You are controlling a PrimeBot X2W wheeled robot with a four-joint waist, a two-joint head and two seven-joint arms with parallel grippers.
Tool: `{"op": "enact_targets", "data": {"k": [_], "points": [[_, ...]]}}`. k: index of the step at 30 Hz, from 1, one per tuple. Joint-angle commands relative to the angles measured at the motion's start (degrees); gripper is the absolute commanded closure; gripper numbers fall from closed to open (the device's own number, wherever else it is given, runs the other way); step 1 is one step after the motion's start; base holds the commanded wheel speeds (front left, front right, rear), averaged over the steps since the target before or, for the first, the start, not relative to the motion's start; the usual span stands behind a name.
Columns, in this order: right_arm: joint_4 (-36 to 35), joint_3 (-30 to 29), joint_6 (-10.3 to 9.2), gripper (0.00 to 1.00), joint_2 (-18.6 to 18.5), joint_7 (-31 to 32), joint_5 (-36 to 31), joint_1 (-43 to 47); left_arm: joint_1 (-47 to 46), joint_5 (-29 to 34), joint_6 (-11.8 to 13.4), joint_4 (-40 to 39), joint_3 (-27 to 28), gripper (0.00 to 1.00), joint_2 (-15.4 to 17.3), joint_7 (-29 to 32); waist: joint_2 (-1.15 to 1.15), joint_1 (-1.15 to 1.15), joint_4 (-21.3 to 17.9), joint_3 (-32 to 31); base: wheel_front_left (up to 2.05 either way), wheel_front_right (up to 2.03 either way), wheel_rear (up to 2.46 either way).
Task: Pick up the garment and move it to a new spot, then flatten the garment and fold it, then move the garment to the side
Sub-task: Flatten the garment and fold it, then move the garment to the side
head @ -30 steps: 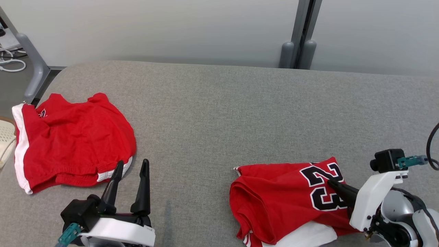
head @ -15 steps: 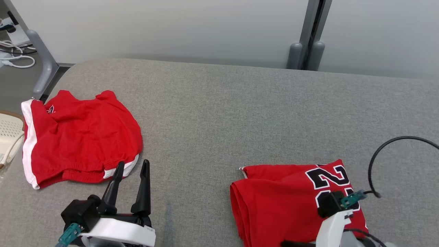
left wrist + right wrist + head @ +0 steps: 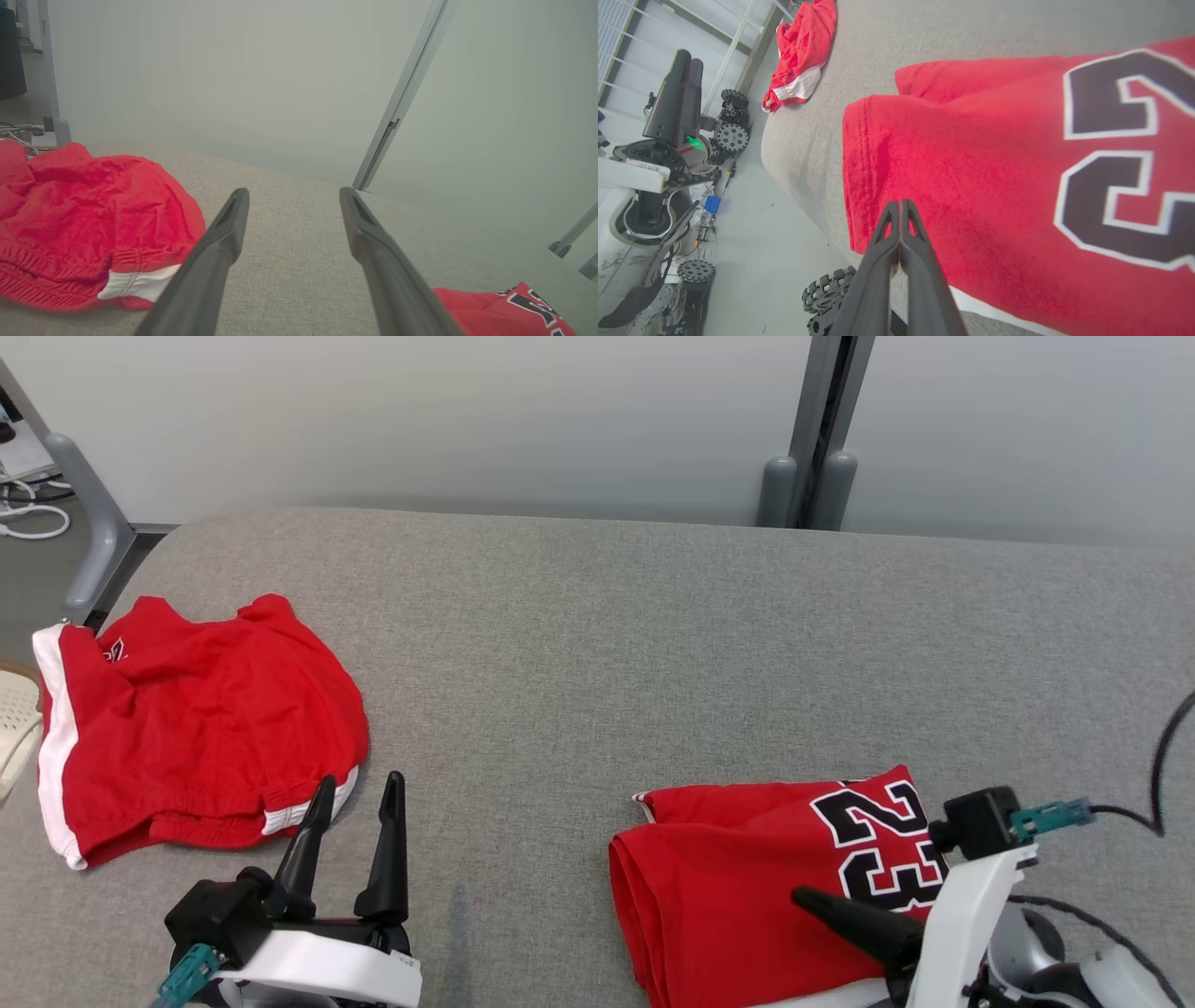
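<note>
The garment (image 3: pixel 728 877), a red jersey with a black "23", lies folded on the grey table (image 3: pixel 597 644) at the near right; it also appears in the right wrist view (image 3: pixel 980 186) and the left wrist view (image 3: pixel 504 308). My right gripper (image 3: pixel 801 897) is shut with nothing in it, lying low over the jersey's near half and pointing left, tips (image 3: pixel 900 203) close to the cloth. My left gripper (image 3: pixel 360 782) stands open at the near left, empty, fingers pointing away (image 3: pixel 294 192).
Crumpled red shorts (image 3: pixel 196 719) with white stripes (image 3: pixel 84 210) lie at the table's left, just beyond my left fingers. A grey rail (image 3: pixel 89 541) and a white basket (image 3: pixel 14 719) stand off the left edge. Wheeled robot parts (image 3: pixel 658 154) sit below the near edge.
The head camera swayed. My right gripper left the "23", swung down and now points left over the jersey's near half. Left arm unmoved.
</note>
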Motion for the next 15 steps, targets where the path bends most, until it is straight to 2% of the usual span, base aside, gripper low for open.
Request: {"op": "enact_targets", "data": {"k": [1, 3, 4, 5, 6, 15], "points": [[-0.32, -1.38, 0.14, 1.0, -0.94, -1.81, 0.06, -0.91, 0.25, 0.45, -0.01, -0.18, 0.25, 0.0, 0.19, -0.17, 0.0, 0.0, -0.4, 0.02, 0.0, 0.0, 0.0], [0.04, -2.83, 0.14, 1.0, -1.76, -3.63, -0.72, -1.57, 0.24, 0.47, 0.04, -0.34, 0.3, 0.0, 0.18, -0.17, 0.0, 0.0, -0.74, 0.15, 0.0, 0.0, 0.0], [0.23, -3.68, 0.14, 0.69, -2.02, -4.61, -1.11, -1.93, 0.17, 0.5, 0.1, -0.44, 0.35, 0.0, 0.18, -0.17, 0.0, 0.0, -0.89, 0.28, 0.0, 0.0, 0.0], [0.61, -4.48, 0.14, 0.53, -2.33, -5.55, -1.74, -2.21, 0.05, 0.49, 0.16, -0.46, 0.4, 0.0, 0.19, -0.17, 0.0, 0.0, -1.01, 0.4, 0.0, 0.0, 0.0], [1.3, -5.34, 0.14, 0.0, -2.51, -6.26, -2.41, -2.48, -0.08, 0.48, 0.23, -0.54, 0.44, 0.0, 0.2, -0.17, 0.0, 0.0, -1.15, 0.55, 0.0, 0.0, 0.0], [6.81, -9.44, 0.14, 0.0, -2.37, -7.61, -9.16, -4.33, -0.85, 0.25, 0.24, -0.45, 0.36, 0.0, 0.2, -0.17, 0.0, 0.0, -1.71, 0.94, 0.0, 0.0, 0.0]]}}
